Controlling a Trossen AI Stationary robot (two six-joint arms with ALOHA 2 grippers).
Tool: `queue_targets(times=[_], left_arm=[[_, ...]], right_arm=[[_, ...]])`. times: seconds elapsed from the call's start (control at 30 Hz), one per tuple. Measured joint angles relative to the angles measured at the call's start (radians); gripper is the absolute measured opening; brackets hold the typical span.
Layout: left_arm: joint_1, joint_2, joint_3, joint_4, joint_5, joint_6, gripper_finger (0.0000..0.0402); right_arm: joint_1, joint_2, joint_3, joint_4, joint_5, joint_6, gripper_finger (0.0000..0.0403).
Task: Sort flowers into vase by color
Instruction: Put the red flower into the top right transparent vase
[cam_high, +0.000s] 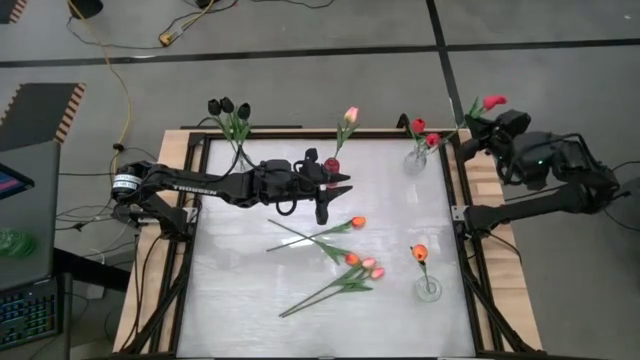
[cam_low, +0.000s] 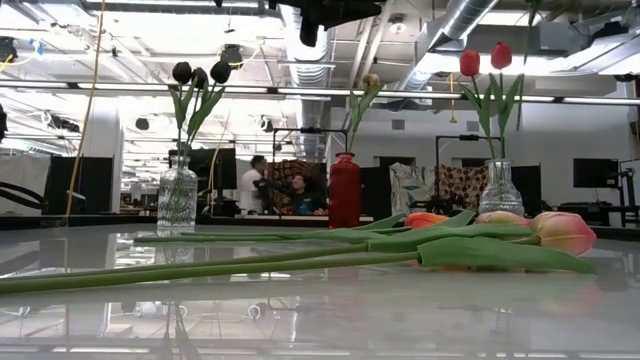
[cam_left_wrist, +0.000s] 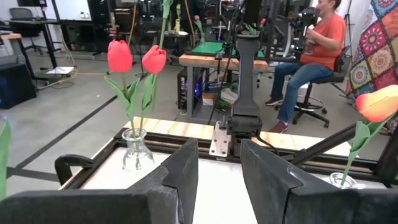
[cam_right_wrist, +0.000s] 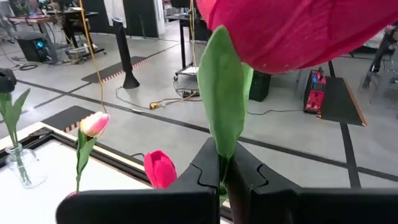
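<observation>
Flowers lie and stand all over the table (cam_high: 250, 300). 3 black tulips (cam_high: 228, 106) sit in a clear vase (cam_low: 178, 195) at about 11 o'clock, 1 pink tulip (cam_high: 350, 116) stands in a red vase (cam_high: 331, 166) near 12, and 2 red tulips (cam_high: 424, 132) fill a glass vase (cam_high: 415, 160) at about 1. A single orange tulip (cam_high: 419, 252) stands in a small vase (cam_high: 428, 290) at 4 o'clock. Loose stems, orange and pink, lie crossed at the centre (cam_high: 352, 262).

Out past the table's 2 o'clock corner, the right gripper (cam_right_wrist: 225, 177) is clamped on the stem of another red tulip (cam_high: 493, 102), its head hanging above the fingers. The left gripper (cam_high: 335, 195) hovers over the middle, just beside the red vase, fingers (cam_left_wrist: 186, 171) apart and holding nothing.

Risks, as I judge them: the red stem is long and thin, so its tip could miss the narrow neck at 1 o'clock, or knock the light glass over against the 2 stems already inside. The left arm is close enough to the red vase to tip it on its next reach, and the crossed loose stems could drag each other when 1 is lifted.
</observation>
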Motion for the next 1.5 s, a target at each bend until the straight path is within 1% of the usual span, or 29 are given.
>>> queue_targets(times=[0.17, 0.33, 0.57, 0.8, 0.87, 1.07, 1.3, 1.5], left_arm=[[0.000, 0.000, 0.000, 0.000, 0.000, 0.000, 0.0106], [0.000, 0.000, 0.000, 0.000, -0.001, 0.000, 0.0106], [0.000, 0.000, 0.000, 0.000, -0.001, 0.000, 0.0106], [0.000, 0.000, 0.000, -0.001, -0.001, 0.000, 0.0106], [0.000, 0.000, 0.000, -0.001, -0.001, 0.006, 0.0106], [0.000, 0.000, 0.000, -0.001, -0.002, 0.010, 0.0106], [0.000, 0.000, 0.000, -0.023, -0.002, 0.011, 0.0106], [0.000, 0.000, 0.000, -0.022, -0.002, 0.010, 0.0106]], right_arm=[[0.000, 0.001, -0.059, 0.015, 0.001, 0.000, 0.0034], [0.000, -0.005, -0.111, 0.028, 0.049, 0.015, 0.0034], [0.000, -0.006, -0.119, 0.031, 0.058, 0.071, 0.0034], [0.000, -0.006, -0.119, 0.041, 0.140, 0.105, 0.0034], [0.000, -0.006, -0.120, 0.042, 0.146, 0.109, 0.0034], [-0.001, -0.006, -0.180, 0.110, 0.163, 0.094, 0.0034], [-0.062, -0.007, -0.209, 0.133, 0.177, 0.092, 0.0034], [-0.120, -0.003, -0.209, 0.150, 0.159, 0.115, 0.0034]])
